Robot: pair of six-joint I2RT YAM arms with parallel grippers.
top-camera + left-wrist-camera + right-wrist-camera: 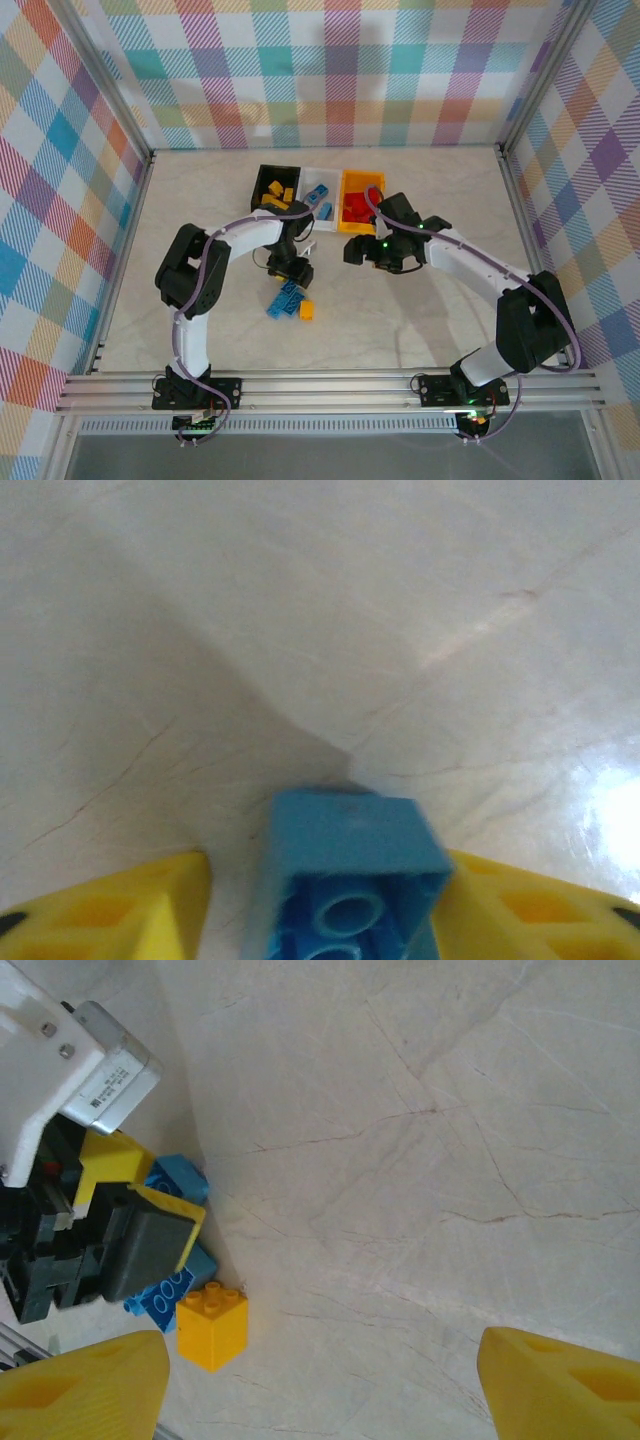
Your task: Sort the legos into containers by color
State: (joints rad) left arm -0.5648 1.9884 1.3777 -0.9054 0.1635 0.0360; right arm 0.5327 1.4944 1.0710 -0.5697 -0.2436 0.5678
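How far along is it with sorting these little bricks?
Mostly done: yellow bricks lie in the black bin, blue ones in the white bin, red ones in the yellow-orange bin. In hand: the left gripper straddles a blue brick. Left: a few blue bricks and one yellow brick on the table.

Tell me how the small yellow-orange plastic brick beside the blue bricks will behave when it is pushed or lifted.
The small yellow-orange plastic studded brick looks rigid and boxy, so it probably slides rather than rolls. It lies on its side on the smooth pale tabletop, so a push may send it skidding. Its small size suggests it is light.
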